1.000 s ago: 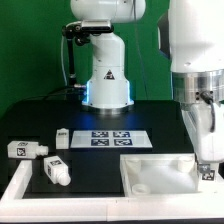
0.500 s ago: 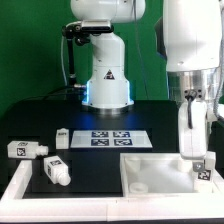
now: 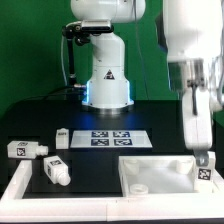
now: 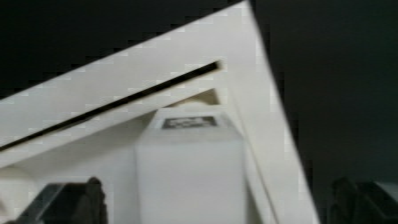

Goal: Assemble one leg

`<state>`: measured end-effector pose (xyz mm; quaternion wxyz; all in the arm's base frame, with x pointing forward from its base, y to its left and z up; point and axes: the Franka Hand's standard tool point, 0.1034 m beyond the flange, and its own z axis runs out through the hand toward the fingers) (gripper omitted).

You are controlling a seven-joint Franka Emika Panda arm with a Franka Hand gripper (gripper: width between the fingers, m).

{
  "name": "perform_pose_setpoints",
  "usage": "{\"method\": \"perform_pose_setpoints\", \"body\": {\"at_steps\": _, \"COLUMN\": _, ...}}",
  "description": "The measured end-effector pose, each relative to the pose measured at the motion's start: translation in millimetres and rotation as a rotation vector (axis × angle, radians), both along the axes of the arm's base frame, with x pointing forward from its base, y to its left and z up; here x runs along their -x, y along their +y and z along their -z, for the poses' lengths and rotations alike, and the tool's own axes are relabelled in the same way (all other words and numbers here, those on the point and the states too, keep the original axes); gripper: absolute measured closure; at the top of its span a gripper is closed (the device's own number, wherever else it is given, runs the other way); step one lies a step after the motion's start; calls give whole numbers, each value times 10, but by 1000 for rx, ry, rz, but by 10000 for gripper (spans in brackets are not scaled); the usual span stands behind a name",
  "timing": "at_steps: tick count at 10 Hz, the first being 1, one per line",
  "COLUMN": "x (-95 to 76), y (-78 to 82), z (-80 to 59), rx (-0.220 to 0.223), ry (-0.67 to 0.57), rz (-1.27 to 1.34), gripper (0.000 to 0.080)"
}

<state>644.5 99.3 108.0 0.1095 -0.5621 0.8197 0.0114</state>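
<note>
Since prev frame, arm has risen a little. Gripper (image 3: 203, 158) hangs over tabletop (image 3: 160, 172) corner, fingers spread open, holding nothing. Leg (image 4: 189, 160) sits below between fingertips; others on bench (image 3: 90, 165) at exterior view's left.

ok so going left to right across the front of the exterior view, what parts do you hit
leg lying flat → leg at the frame's corner → small leg by the marker board → marker board → tabletop → leg under the gripper
</note>
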Motion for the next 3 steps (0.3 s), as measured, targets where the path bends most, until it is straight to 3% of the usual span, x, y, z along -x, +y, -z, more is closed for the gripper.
{"method": "perform_pose_setpoints", "body": {"at_steps": 3, "x": -2, "y": -2, "z": 19, "rx": 2, "ry": 1, "rz": -5, "gripper": 151}}
